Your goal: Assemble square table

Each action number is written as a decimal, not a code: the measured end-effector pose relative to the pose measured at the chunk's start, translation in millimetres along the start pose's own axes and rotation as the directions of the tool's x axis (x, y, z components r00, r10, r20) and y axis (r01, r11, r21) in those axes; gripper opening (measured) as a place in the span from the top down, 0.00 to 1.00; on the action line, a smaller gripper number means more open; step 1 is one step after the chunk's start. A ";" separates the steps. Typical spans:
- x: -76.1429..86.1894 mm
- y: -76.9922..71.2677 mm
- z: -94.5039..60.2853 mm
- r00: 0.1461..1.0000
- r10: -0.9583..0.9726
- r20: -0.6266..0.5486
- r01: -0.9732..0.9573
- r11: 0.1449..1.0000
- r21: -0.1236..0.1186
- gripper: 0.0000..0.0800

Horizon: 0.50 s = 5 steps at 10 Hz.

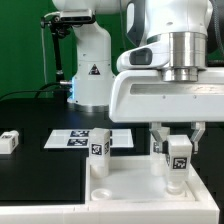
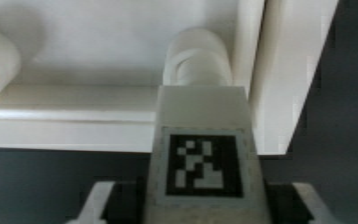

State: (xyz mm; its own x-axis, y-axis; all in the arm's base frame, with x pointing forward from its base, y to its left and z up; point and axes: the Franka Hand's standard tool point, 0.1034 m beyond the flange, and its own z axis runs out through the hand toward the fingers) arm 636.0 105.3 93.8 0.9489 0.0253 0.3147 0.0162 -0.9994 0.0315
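Note:
The white square table top (image 1: 125, 185) lies at the front of the exterior view with its raised rim up. One tagged white leg (image 1: 100, 146) stands upright at its far left corner. My gripper (image 1: 177, 150) hangs over the top's right side, shut on a second leg (image 1: 179, 157) that it holds upright. In the wrist view this leg (image 2: 202, 140) fills the middle between my fingers (image 2: 108, 200). Its rounded end points down at the inside of the table top (image 2: 87, 100), close to the rim. Whether the end touches the top cannot be told.
A third leg (image 1: 8, 141) lies loose on the black table at the exterior view's left. The marker board (image 1: 78, 138) lies flat behind the table top. The arm's white base (image 1: 90, 70) stands at the back.

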 end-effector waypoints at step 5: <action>-2.2 -0.6 6.3 1.000 -0.004 -0.005 0.004 1.000 -0.003 0.64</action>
State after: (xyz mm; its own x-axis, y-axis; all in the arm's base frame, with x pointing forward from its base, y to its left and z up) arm 635.9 105.7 87.1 0.9472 0.0293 0.3193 0.0189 -0.9992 0.0357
